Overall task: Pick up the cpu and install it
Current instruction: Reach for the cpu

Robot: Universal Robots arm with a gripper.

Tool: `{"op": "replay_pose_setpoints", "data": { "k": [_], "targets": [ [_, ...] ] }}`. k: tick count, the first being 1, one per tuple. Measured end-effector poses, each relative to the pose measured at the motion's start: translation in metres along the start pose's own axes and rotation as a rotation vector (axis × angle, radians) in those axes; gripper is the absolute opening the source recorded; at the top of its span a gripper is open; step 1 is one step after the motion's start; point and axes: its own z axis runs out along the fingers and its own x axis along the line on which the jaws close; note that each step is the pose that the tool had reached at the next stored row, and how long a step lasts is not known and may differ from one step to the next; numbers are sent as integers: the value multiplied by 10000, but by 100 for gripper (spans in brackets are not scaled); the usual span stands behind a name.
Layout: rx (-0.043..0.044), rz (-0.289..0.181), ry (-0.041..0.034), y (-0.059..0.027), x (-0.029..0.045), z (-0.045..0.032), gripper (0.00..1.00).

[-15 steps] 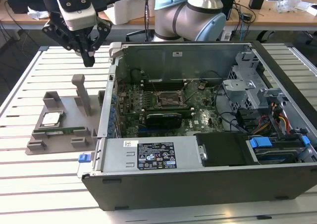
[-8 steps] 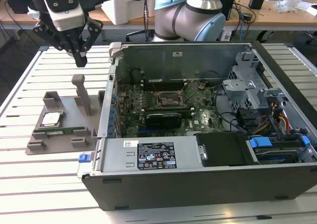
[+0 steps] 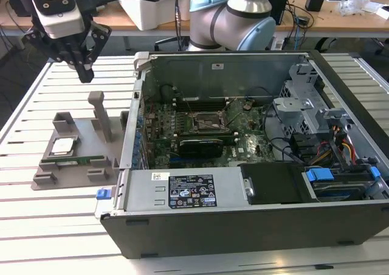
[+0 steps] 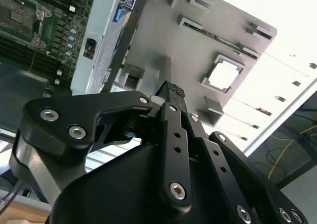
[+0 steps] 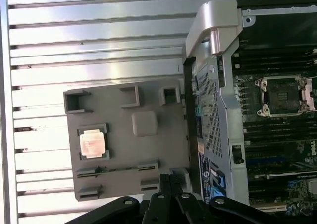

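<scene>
My exterior view sits off the arm, raised and well back, looking down across the slatted table into the open computer case, with the grey holder on the exterior view's left. The first wrist view stares straight down from high over that holder and the case's near edge, while the second wrist view peers close along the gripper at a slant. All three share the holder and the board's socket.
</scene>
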Motion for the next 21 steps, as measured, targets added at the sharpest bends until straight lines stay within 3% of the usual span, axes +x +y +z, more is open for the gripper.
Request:
{"op": "replay_pose_setpoints", "data": {
  "k": [4,11,21],
  "targets": [
    [0,1,0,-7,94,-2,11],
    [0,1,0,-27,368,-7,11],
    [1,1,0,-41,554,-11,11]
  ]
}}
